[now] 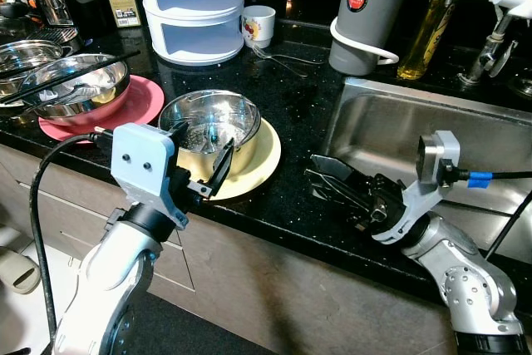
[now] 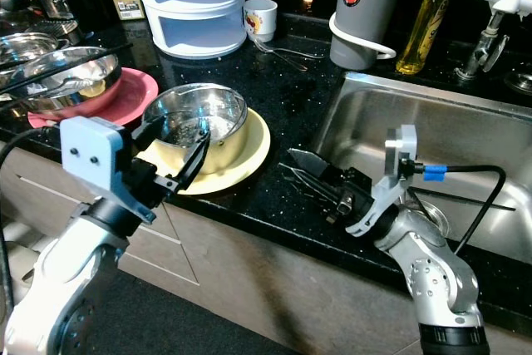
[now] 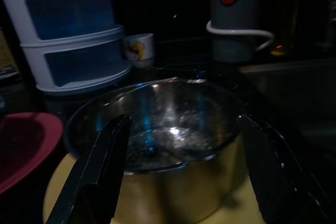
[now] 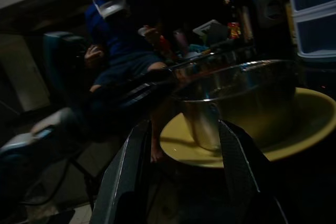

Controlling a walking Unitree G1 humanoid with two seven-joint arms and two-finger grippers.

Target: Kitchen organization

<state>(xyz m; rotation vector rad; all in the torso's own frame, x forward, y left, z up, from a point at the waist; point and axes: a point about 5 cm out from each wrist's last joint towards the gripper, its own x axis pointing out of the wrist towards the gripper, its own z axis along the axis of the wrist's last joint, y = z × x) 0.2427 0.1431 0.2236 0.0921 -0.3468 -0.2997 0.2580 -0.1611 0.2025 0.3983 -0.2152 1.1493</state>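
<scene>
A steel bowl (image 1: 209, 118) stands on a yellow plate (image 1: 258, 164) near the front edge of the black counter. My left gripper (image 1: 204, 143) is open at the bowl's near side. In the left wrist view its two fingers (image 3: 105, 166) flank the bowl (image 3: 168, 129), one on each side, without closing on it. My right gripper (image 1: 316, 170) is open low over the counter, to the right of the plate, beside the sink, and points toward the plate. The right wrist view shows the bowl (image 4: 241, 98) and plate (image 4: 310, 124) just beyond its fingers (image 4: 131, 166).
A pink plate (image 1: 141, 101) with a steel bowl and chopsticks lies at the left. Behind stand a white drawer stack (image 1: 191, 6), a mug (image 1: 258, 24), a grey flask (image 1: 366, 14) and an oil bottle (image 1: 428, 31). The sink (image 1: 465, 139) lies at the right. A person (image 4: 121, 40) sits behind.
</scene>
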